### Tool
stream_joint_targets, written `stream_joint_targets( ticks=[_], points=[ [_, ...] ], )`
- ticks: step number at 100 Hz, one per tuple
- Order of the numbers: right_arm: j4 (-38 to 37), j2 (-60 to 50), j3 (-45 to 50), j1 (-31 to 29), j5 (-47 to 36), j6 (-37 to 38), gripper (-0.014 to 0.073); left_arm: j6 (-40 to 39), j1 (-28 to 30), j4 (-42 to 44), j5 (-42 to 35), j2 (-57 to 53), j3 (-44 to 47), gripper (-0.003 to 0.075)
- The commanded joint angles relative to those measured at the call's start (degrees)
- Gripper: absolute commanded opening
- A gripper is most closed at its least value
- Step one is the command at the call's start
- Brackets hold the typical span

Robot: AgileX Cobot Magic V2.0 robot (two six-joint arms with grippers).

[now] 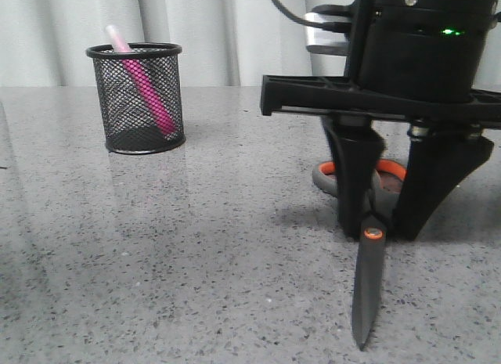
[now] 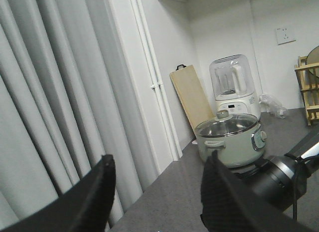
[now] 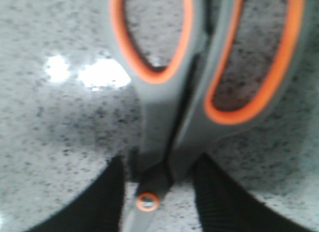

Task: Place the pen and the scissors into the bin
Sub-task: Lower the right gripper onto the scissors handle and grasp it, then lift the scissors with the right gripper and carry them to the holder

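Observation:
The black mesh bin (image 1: pixel 117 106) stands at the far left of the table with the pink pen (image 1: pixel 149 86) leaning inside it, pale cap end sticking above the rim. The scissors (image 1: pixel 369 278) lie flat at the right, blades closed and pointing towards the front edge, orange-lined loops at the back. My right gripper (image 1: pixel 381 227) is down at the table, open, one finger on each side of the scissors' neck (image 3: pixel 159 117) just behind the orange pivot ring (image 3: pixel 147 201), with small gaps showing. My left gripper (image 2: pixel 158 159) is open, empty and raised, facing the room.
A pale curtain hangs behind the table. The left wrist view shows a green lidded pot (image 2: pixel 229 137), a blender (image 2: pixel 232 87) and a wooden board (image 2: pixel 192 100) on a grey counter, well apart from the work area.

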Motion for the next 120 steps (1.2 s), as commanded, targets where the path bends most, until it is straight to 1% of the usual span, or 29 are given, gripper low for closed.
stream_joint_targets(
  ticks=[1,7,12,16,26,35,50,66,73,77,85,92,99,105,120],
  points=[
    [-1.8,1.8,0.3,0.1,-6.5,-0.4,0.0133,-0.8,-0.4,-2.5,0.3,-0.5,-1.3,0.0353],
    [-3.7,2.0,0.3,0.1,-7.6,-0.4,0.0072,-1.3,-0.4,-2.4,0.3,-0.6,-1.3,0.0353],
    [-6.3,2.0,0.3,0.1,-8.4,-0.4,-0.0001,-2.4,-0.4,-1.7,0.3,-0.7,-1.3,0.0353],
    [-7.7,2.0,0.3,0.0,-9.0,-0.4,-0.0077,-3.3,-0.4,-0.8,0.3,-1.0,-1.3,0.0353],
    [-12.5,1.8,-0.6,-0.4,-10.5,-0.4,-0.0069,-4.1,-0.4,0.6,0.3,-1.6,-1.3,0.0347],
    [-15.3,0.5,-3.1,-0.4,-14.1,-0.8,-0.0069,-4.1,-0.4,1.0,0.1,-2.4,-1.3,0.0327],
    [-15.8,-3.0,-9.9,-0.1,-22.9,-1.2,-0.0069,-4.1,-0.4,1.7,-0.2,-4.4,-1.3,0.0294],
    [-16.3,-4.6,-19.7,0.8,-32.4,-3.6,-0.0069,-4.1,-0.4,1.7,-2.2,-6.9,-1.3,0.0294],
    [-16.8,-4.3,-23.0,1.3,-38.7,-5.1,-0.0069,-4.1,-0.4,1.7,-4.0,-7.9,-1.3,0.0294],
    [-17.1,-4.0,-24.2,1.6,-43.6,-6.3,-0.0069,-4.1,-0.4,1.8,-4.9,-8.5,-1.3,0.0294],
    [-17.9,-3.3,-24.4,1.9,-55.2,-8.4,-0.0069,-4.1,-0.4,2.4,-6.8,-9.4,-1.3,0.0294],
    [-18.5,-1.5,-24.4,1.9,-61.5,-8.6,-0.0069,-4.1,-0.4,2.6,-7.6,-10.1,-1.3,0.0294],
    [-19.3,0.9,-24.3,1.9,-65.1,-8.6,-0.0069,-4.1,-0.4,2.8,-7.9,-10.7,-1.3,0.0293],
    [-20.2,3.5,-24.3,1.9,-66.2,-8.6,-0.0069,-4.1,-0.4,2.9,-7.9,-11.2,-1.3,0.0287],
    [-20.3,9.7,-24.3,1.9,-67.8,-8.6,-0.007,-4.1,-0.4,5.0,-7.8,-12.3,-1.3,0.0216]
  ],
)
